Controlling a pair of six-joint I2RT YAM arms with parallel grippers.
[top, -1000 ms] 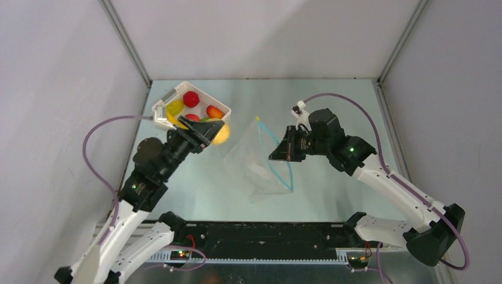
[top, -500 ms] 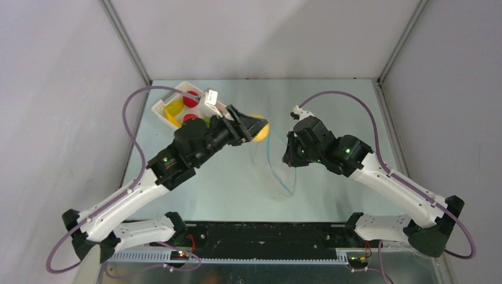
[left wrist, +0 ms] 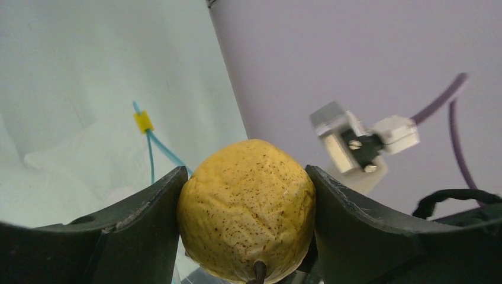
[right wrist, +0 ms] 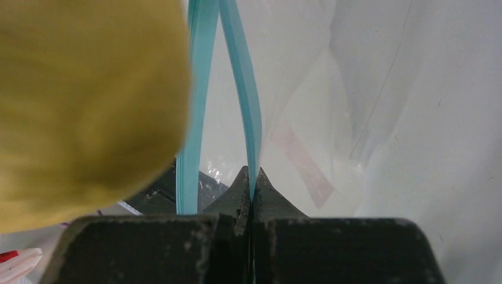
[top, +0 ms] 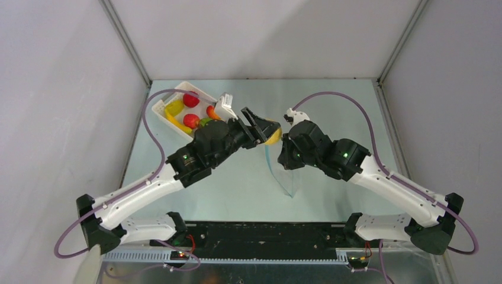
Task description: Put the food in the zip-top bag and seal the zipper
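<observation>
Lip of the thin light blue zipper strip (right wrist: 243, 89) is pinched in the right gripper's (right wrist: 250, 177) closed jaws mid-bench, clear crinkly zip-top bag (right wrist: 331, 89) gaped leftward. Just left, a yellow speckled toy fruit (left wrist: 245, 219) is clamped in the left gripper (left wrist: 243, 177). Other food's (top: 190, 120) parked in the white slotted basket (top: 158, 111), far-left corner.

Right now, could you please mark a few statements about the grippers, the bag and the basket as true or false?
1. The left gripper holds a yellow fruit. True.
2. The right gripper is open and touches nothing. False: it is shut on one lip of the zipper.
3. The mouth of the bag is sealed. False: the two zipper lips stand apart.
4. The white basket holds several toy fruits. True.
</observation>
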